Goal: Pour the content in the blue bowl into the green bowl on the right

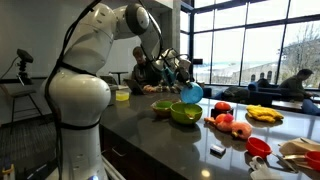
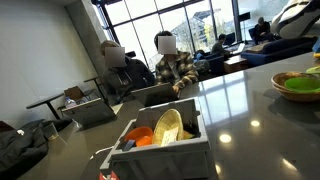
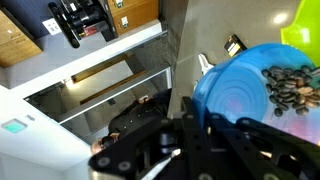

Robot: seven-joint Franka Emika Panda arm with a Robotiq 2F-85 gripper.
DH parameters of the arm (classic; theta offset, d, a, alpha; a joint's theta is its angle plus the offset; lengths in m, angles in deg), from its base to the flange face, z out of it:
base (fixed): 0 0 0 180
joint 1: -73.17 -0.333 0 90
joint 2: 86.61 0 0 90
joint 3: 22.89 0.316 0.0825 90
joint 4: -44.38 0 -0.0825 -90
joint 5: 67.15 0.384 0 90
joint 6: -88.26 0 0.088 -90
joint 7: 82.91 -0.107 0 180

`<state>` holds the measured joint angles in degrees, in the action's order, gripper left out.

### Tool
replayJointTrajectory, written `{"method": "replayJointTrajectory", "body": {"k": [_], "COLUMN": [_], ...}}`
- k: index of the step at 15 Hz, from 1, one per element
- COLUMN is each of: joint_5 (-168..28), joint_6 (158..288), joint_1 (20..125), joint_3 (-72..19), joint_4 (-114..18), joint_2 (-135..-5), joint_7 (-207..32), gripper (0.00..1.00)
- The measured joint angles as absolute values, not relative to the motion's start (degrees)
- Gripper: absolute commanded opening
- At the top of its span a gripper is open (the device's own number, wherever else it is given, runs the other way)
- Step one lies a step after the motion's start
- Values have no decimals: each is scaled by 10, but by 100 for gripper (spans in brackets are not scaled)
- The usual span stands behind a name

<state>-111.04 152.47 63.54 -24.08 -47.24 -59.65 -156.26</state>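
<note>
My gripper (image 1: 182, 80) is shut on the rim of the blue bowl (image 1: 191, 93) and holds it tilted in the air just above the green bowl (image 1: 185, 113). In the wrist view the black fingers of the gripper (image 3: 210, 126) clamp the near edge of the blue bowl (image 3: 240, 92). The content (image 3: 290, 88), small dark pieces, lies heaped against the bowl's far side. A slice of the green bowl (image 3: 308, 25) shows beyond it at the top corner. An exterior view has the green bowl (image 2: 300, 84) at its right edge.
A duller yellow-green bowl (image 1: 162, 106) stands beside the green one. A pink and red soft toy, a soft yellow thing (image 1: 263, 115) and a red bowl (image 1: 258, 146) lie further along the dark counter (image 1: 150, 135). A grey bin (image 2: 160, 140) stands near one camera. People sit behind.
</note>
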Motion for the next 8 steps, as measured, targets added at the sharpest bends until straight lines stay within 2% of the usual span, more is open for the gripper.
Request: {"method": "replayJointTrajectory", "body": {"k": [8], "joint_5": [-1158], "joint_6": [1487], "joint_1": [636], "joint_3": [-242], "joint_4": [-468], "joint_2": [-588], "joint_7": [-1566], "gripper": [1]}}
